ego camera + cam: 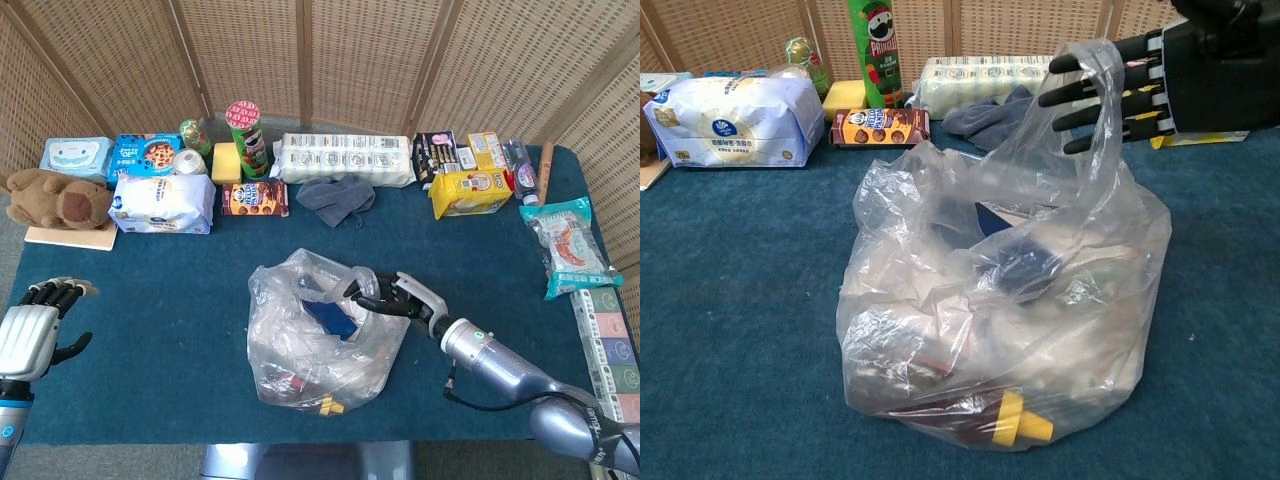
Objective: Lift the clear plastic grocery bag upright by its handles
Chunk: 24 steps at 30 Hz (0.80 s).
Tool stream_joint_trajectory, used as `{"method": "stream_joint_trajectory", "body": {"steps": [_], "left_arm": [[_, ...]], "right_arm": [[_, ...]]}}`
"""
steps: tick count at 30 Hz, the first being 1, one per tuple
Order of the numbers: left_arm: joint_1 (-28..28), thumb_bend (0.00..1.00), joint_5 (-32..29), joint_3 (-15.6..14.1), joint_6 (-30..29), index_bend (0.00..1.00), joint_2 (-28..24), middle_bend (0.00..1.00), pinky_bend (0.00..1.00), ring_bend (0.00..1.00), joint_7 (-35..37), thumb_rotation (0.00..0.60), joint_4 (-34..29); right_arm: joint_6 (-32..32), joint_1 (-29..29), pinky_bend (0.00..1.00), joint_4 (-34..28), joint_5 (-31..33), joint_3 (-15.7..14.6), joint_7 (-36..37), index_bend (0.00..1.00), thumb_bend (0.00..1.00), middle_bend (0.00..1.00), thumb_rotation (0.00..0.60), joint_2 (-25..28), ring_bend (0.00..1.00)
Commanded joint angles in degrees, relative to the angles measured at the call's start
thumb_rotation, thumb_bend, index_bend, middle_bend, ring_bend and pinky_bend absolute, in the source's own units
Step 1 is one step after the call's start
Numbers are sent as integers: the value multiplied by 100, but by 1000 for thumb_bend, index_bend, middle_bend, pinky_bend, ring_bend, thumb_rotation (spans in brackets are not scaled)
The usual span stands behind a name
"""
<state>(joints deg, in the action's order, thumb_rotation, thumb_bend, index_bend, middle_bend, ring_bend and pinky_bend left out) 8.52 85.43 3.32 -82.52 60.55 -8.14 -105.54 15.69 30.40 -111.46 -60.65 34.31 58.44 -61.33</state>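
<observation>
The clear plastic grocery bag [318,345] [940,300] stands in the middle of the blue table, holding a dark blue item and a yellow-capped bottle [1018,428]. My right hand [398,297] [1165,80] reaches in from the right, with its fingers [1080,92] passed through the bag's right handle [1092,62]. The handle hangs over them, pulled up above the bag's mouth. The other handle is not clearly visible. My left hand [30,335] hovers at the table's front left corner, far from the bag, holding nothing, fingers loosely bent.
Groceries line the back edge: a Pringles can [247,138] [873,50], a biscuit box [254,198], a grey cloth [336,198], a long white pack [345,158] and a yellow bag [470,190]. A plush toy [55,200] lies at the back left. Packets [568,245] lie at the right edge.
</observation>
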Motion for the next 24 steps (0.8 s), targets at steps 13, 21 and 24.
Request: {"method": "stream_joint_trajectory", "body": {"steps": [13, 21, 24], "left_arm": [[40, 205, -37, -13, 51, 317, 33, 301, 217, 214, -185, 600, -151], [43, 205, -30, -29, 53, 316, 27, 301, 217, 214, -252, 600, -226], [41, 205, -33, -33, 49, 316, 22, 301, 218, 214, -278, 600, -251]], "right_arm": [[-1779, -1694, 385, 201, 463, 2351, 1268, 386, 71, 396, 356, -907, 396], [-2983, -2035, 473, 676, 1839, 3147, 760, 404, 72, 444, 359, -1283, 491], [-3031, -2087, 495, 757, 2232, 3244, 599, 416, 73, 465, 361, -1290, 518]]}}
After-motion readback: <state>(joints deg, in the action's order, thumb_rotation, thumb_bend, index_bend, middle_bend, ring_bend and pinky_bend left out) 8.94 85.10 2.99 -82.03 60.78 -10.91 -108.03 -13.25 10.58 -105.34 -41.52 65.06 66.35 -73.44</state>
